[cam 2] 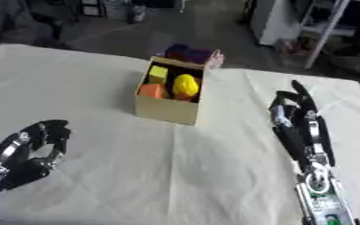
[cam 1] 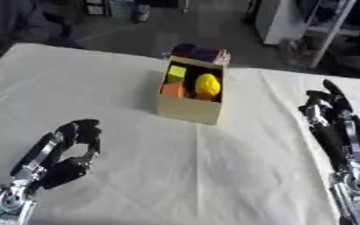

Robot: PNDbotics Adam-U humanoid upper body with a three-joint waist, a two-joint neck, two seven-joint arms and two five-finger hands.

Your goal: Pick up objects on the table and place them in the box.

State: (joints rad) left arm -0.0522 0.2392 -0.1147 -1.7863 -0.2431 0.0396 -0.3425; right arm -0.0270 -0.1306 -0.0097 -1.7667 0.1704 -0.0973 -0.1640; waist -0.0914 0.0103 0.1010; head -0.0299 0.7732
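A small cardboard box [cam 1: 189, 110] stands open at the middle of the cream tablecloth. Inside it lie a yellow rounded object [cam 1: 207, 85], an orange block [cam 1: 172, 90] and a yellow-green block [cam 1: 176, 71]. Dark purple objects [cam 1: 197, 52] show at its far edge. My left hand [cam 1: 77, 137] hovers low at the lower left, fingers curled with nothing in them. At the right, my right hand [cam 1: 327, 107] has its fingers partly curled, pointing up the table, and holds nothing. Both hands are well apart from the box.
The cream cloth [cam 1: 175, 176] covers the whole table, with creases running across it. Past the far edge are a grey floor and a white cabinet with shelving [cam 1: 290, 22] at the upper right.
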